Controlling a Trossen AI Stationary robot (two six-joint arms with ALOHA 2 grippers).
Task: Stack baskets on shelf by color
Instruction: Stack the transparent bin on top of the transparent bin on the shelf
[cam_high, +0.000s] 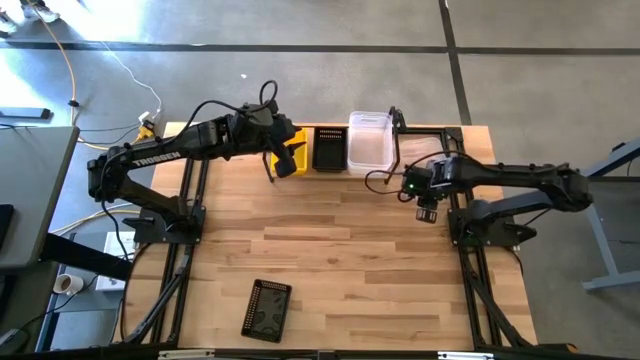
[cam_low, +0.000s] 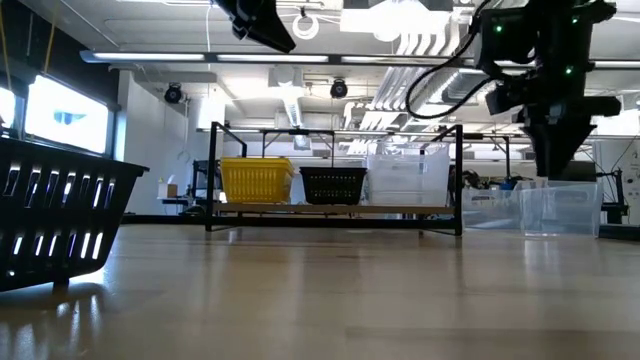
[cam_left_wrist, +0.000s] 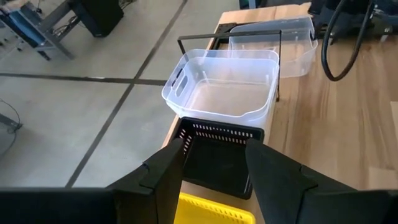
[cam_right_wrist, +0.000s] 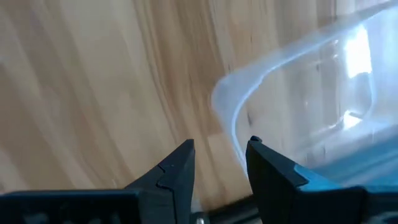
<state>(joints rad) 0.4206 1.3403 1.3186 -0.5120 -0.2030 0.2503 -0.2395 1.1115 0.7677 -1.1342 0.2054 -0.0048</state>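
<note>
The shelf (cam_low: 335, 209) stands at the table's far edge and carries a yellow basket (cam_high: 290, 143), a black perforated basket (cam_high: 330, 148) and a clear basket (cam_high: 370, 140) side by side. My left gripper (cam_left_wrist: 214, 146) hangs open, well above the yellow basket (cam_left_wrist: 211, 213). A second clear basket (cam_low: 560, 207) rests on the table just right of the shelf. My right gripper (cam_right_wrist: 221, 146) is open just above that basket's rim (cam_right_wrist: 273, 84), at a corner. Another black basket (cam_high: 268, 308) sits on its base near the table's near-left part.
The shelf's black upright posts (cam_low: 459, 180) stand between the shelved baskets and the loose clear basket. Cables (cam_high: 385, 178) loop around the right arm's wrist. Bare wood (cam_high: 340, 240) spreads across the table's middle. The near black basket (cam_low: 50, 220) fills the low view's left.
</note>
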